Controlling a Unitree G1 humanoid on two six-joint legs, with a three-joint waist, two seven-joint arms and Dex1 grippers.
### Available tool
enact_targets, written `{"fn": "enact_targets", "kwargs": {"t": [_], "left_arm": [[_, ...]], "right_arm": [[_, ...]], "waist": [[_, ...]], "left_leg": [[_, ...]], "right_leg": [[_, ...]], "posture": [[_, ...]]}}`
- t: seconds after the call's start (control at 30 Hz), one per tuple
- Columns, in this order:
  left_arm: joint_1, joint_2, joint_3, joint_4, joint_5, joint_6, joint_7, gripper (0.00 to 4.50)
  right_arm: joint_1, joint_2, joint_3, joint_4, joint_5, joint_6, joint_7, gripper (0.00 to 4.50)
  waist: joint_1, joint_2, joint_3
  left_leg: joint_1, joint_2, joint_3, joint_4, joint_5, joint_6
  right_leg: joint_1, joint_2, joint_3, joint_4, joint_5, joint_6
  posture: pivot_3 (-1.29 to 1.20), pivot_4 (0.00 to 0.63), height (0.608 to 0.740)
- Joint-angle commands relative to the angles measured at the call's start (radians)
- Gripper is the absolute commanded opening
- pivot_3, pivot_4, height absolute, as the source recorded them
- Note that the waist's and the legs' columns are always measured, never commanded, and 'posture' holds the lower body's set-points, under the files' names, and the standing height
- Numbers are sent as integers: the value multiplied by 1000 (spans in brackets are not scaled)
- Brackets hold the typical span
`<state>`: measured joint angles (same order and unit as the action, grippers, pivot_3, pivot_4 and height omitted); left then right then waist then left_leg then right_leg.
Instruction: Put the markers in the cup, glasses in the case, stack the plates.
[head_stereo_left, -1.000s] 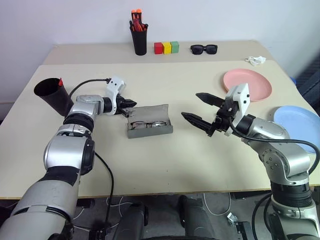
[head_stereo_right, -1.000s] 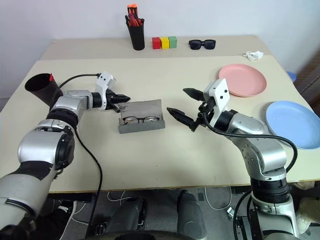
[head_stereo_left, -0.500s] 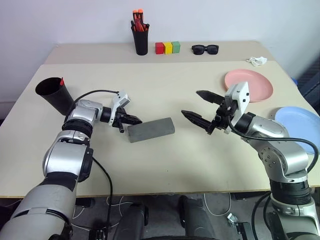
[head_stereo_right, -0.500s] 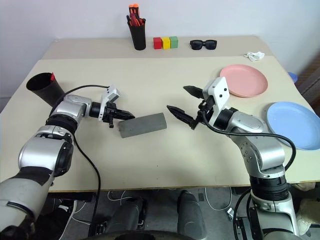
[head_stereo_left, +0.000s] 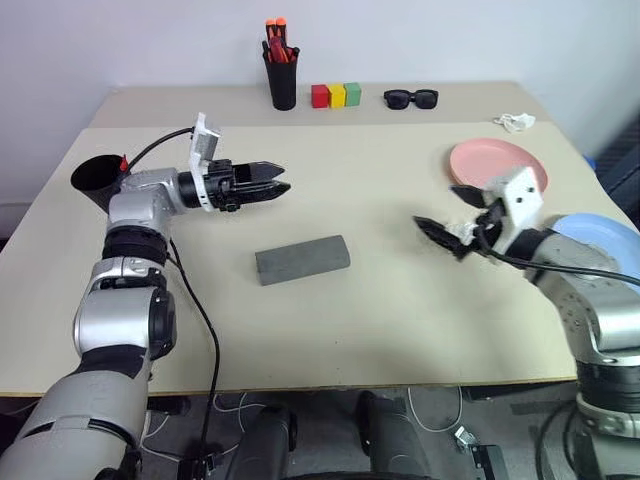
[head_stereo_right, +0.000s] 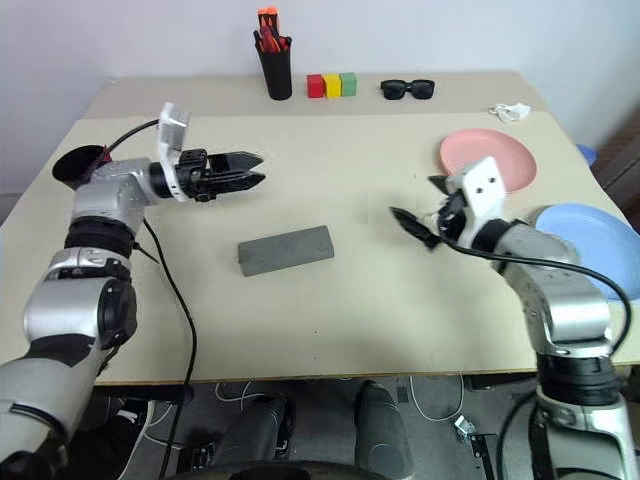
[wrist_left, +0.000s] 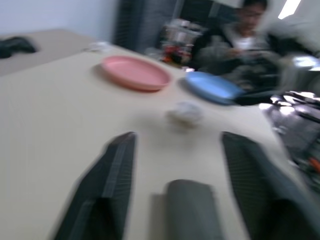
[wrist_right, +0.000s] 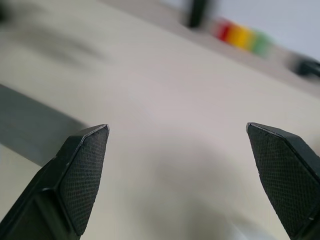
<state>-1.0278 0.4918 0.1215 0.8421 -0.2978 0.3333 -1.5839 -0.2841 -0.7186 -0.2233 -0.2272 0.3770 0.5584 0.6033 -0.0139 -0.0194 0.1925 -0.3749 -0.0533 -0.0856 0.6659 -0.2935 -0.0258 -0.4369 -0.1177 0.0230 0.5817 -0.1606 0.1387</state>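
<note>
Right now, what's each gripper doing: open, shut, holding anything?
Left gripper: open, holding nothing, above the table beyond the closed case.
Right gripper: open, empty, near the pink plate.

grey case (head_stereo_left: 302, 259) shut, between spread arms

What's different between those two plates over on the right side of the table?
The pink plate is salmon-coloured, while the blue plate is light blue. The pink plate lies farther back on the table, mostly in view; the blue plate lies nearer the table's right edge, partly hidden behind the robot's right arm. They lie apart, not yet stacked. Both are plain, round, flat on the table, and look similar in size.
</note>
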Motion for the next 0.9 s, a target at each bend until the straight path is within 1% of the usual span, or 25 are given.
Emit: {"fn": "enact_targets", "kwargs": {"t": [0.03,0.1,0.17,0.27,0.33,0.43,0.5,0.6,0.63,0.67,0.77,0.83,0.9], "left_arm": [[60,17,-32,-164,-78,98,-31,4449],[85,21,-43,-236,-99,138,-31,4449],[106,14,-39,-291,-112,131,-25,4449],[124,0,-47,-338,-123,117,-6,4449],[120,-6,-52,-344,-127,122,10,4449],[122,-2,-58,-348,-130,119,19,4449],[130,-1,-62,-354,-127,104,26,4449],[144,-3,-63,-379,-135,111,40,4500],[150,-1,-59,-395,-144,125,47,4500],[156,0,-56,-407,-150,134,53,4500],[169,7,-55,-419,-155,132,68,4500],[175,9,-55,-420,-154,124,77,4500],[178,9,-49,-427,-159,123,91,4500]], "right_arm": [[52,-67,-117,52,-75,23,-83,4500],[71,-86,-168,104,-102,61,-139,4500],[68,-96,-196,156,-126,78,-184,4500],[74,-116,-158,216,-169,100,-194,4500],[55,-104,-148,252,-178,113,-208,4500],[54,-112,-91,326,-234,139,-229,4500],[47,-98,-95,349,-228,146,-229,4500],[29,-81,-120,386,-203,186,-234,3700],[18,-78,-131,403,-201,193,-246,3126],[8,-79,-139,418,-204,190,-259,2724],[-19,-85,-140,435,-207,176,-265,1123],[-41,-91,-132,447,-216,166,-273,133],[-81,-99,-117,462,-236,122,-286,53]], "waist": [[0,0,0],[1,0,0],[1,0,0],[0,0,0],[-3,0,0],[-2,0,0],[-2,0,0],[-1,0,0],[-1,0,0],[-1,0,0],[0,0,0],[0,1,0],[-2,1,0]], "left_leg": [[0,0,0,0,0,0],[0,0,0,1,0,0],[0,0,0,1,0,0],[2,0,0,1,0,0],[2,0,0,1,0,0],[2,0,1,1,0,0],[2,0,0,1,0,0],[2,0,0,1,0,0],[2,0,0,1,0,0],[2,0,0,1,0,0],[2,0,0,1,0,0],[2,0,0,1,0,0],[2,0,0,1,0,0]], "right_leg": [[0,0,0,0,0,0],[0,0,0,-1,0,0],[0,0,0,-1,0,0],[1,0,0,-1,0,0],[1,0,0,-1,0,0],[1,0,1,-1,0,0],[1,0,0,-1,0,0],[2,0,1,-2,0,0],[2,0,1,-2,0,0],[2,0,1,-2,0,0],[2,0,1,-2,0,0],[2,0,1,-2,0,0],[2,0,1,-2,0,0]], "posture": [[0,150,740],[0,150,740],[0,150,740],[0,150,740],[0,150,740],[0,150,740],[0,150,740],[0,150,740],[0,150,740],[0,150,740],[0,150,740],[0,150,740],[0,150,740]]}}
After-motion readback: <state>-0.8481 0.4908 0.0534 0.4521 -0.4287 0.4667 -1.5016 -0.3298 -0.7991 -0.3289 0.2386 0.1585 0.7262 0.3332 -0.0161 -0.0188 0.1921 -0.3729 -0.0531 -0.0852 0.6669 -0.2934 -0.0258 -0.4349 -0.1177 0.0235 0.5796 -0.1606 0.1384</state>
